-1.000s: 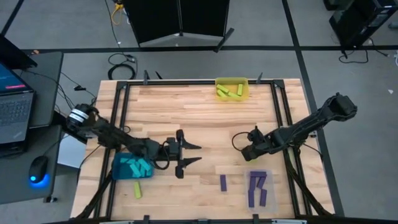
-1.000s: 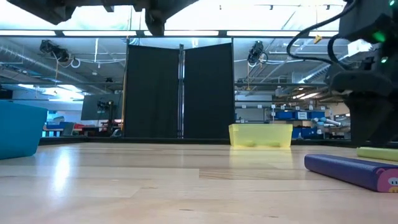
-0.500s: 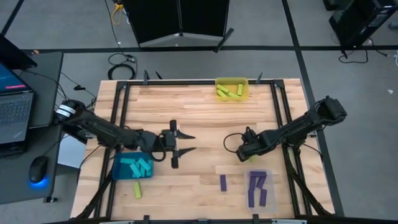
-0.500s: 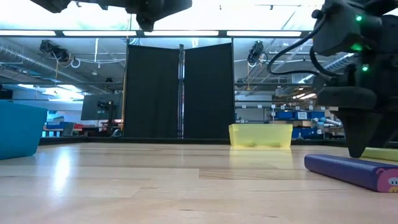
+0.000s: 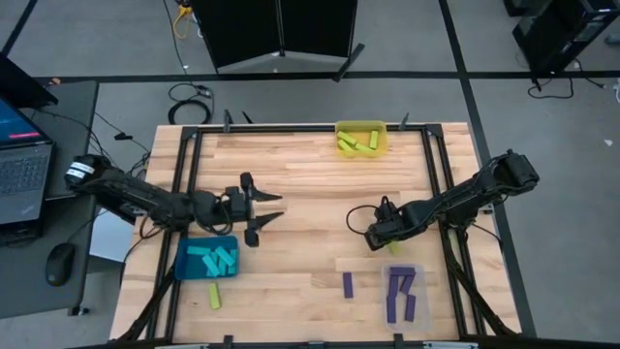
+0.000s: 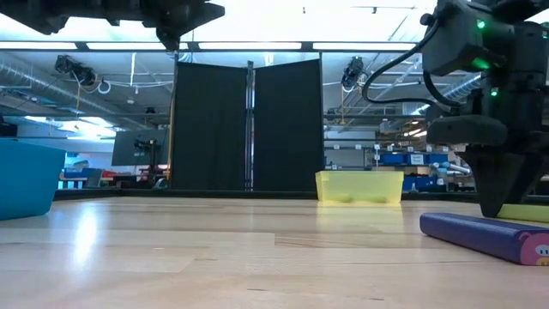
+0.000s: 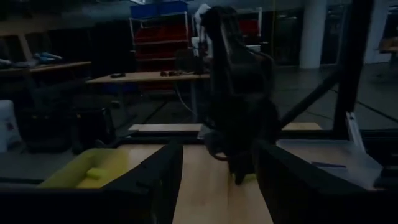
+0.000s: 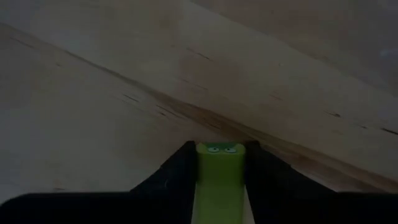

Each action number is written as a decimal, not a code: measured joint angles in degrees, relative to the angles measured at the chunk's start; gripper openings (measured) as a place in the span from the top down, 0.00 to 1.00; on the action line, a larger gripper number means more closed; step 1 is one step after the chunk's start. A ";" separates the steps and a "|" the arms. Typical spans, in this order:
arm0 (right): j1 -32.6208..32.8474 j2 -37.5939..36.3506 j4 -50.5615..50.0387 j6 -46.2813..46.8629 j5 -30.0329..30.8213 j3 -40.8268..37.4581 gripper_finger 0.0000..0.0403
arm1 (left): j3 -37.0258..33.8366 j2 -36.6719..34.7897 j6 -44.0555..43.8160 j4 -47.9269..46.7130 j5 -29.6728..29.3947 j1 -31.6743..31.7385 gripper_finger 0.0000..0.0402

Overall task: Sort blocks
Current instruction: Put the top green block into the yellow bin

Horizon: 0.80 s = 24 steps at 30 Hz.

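- Left gripper [image 5: 263,210] has swung back toward its own side, fingers spread and empty over the bare table.
- Right gripper [image 5: 374,231] sits low mid-table, fingers clamped on a yellow-green block [image 8: 219,177].
- Next, I'd say: lift, carry to the yellow bin [image 5: 360,138].

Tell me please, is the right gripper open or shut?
Shut on a yellow-green block: the right gripper has its fingers pressed against both sides.
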 joint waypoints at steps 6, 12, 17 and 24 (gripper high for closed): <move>-2.40 -0.90 0.84 -4.34 8.86 1.64 0.71 | -0.77 -1.65 0.02 -0.74 -0.11 2.77 0.50; -6.48 -2.92 0.90 -12.03 16.25 5.66 0.71 | -0.74 -1.63 -0.03 -2.04 -0.08 5.43 0.50; -11.68 -5.00 0.80 -22.00 24.14 10.11 0.71 | -0.74 -1.61 -0.19 -2.09 2.33 6.76 0.50; -24.22 -6.31 8.69 -42.00 35.69 17.45 0.71 | -0.74 -1.59 -3.25 -4.22 2.75 7.65 0.50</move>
